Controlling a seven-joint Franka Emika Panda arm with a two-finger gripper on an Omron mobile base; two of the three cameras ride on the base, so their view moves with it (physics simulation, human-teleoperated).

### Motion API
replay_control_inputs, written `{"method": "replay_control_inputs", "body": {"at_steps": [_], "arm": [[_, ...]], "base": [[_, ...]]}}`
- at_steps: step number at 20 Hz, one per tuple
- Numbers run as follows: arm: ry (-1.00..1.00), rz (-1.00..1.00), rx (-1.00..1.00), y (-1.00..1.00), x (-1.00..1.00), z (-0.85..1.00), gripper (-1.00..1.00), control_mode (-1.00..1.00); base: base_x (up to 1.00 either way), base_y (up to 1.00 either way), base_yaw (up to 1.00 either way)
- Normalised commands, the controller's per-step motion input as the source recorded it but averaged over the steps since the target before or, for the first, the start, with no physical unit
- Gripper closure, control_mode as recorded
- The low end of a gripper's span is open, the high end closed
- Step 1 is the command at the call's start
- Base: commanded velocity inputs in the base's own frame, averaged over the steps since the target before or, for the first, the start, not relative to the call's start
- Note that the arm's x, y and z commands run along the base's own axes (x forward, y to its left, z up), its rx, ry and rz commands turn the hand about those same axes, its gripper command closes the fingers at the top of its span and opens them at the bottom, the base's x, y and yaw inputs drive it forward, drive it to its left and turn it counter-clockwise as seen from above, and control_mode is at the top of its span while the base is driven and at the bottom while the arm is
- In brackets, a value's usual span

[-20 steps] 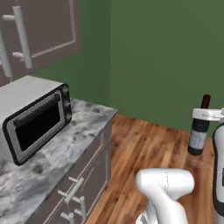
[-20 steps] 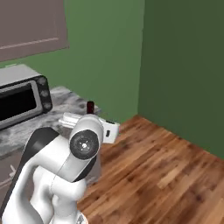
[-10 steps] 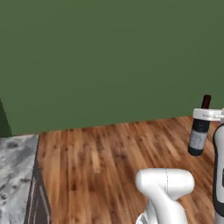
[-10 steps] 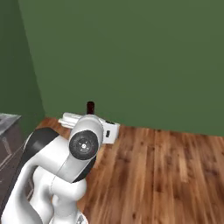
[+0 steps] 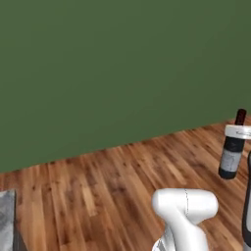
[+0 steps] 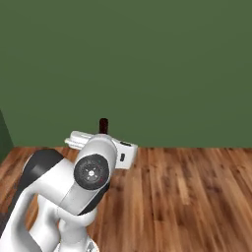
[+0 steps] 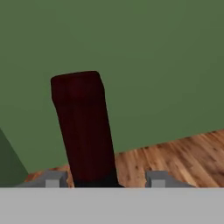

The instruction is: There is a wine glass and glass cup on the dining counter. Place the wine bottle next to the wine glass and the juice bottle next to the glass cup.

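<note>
The wine bottle (image 5: pixel 230 159), dark with a dark red neck capsule and a pale label, hangs upright in the air above the wood floor at the right edge of the left base view. My gripper (image 5: pixel 237 131) is shut around its neck, just under the capsule. The hand view has the red capsule (image 7: pixel 83 127) standing between my two finger tips (image 7: pixel 54 179). From the right base camera, the bottle's top (image 6: pixel 103 125) pokes up behind my arm. The wine glass, glass cup, juice bottle and dining counter are out of view.
A plain green wall (image 5: pixel 122 63) faces me across a wide stretch of wood floor (image 5: pixel 108 186). A corner of a grey marble worktop (image 5: pixel 6 215) sits at the lower left of the left base view.
Both base views have swung round: the worktop with the toaster oven and cabinets has slid out to the left, leaving wall and floor. The bottle has stayed in my grip in the same pose.
</note>
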Motion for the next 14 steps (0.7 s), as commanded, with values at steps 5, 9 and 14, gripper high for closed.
{"method": "replay_control_inputs", "body": {"at_steps": [5, 9, 14], "arm": [[0.00, 0.00, 0.00, 0.00, 0.00, 0.00, 1.00, 1.00], [0.00, 0.00, 0.00, 0.00, 0.00, 0.00, 1.00, 1.00], [0.00, 0.00, 0.00, 0.00, 0.00, 0.00, 1.00, 1.00]], "base": [[0.92, -0.04, -0.03], [0.84, -0.08, -0.11], [0.62, -0.04, -0.34]]}}
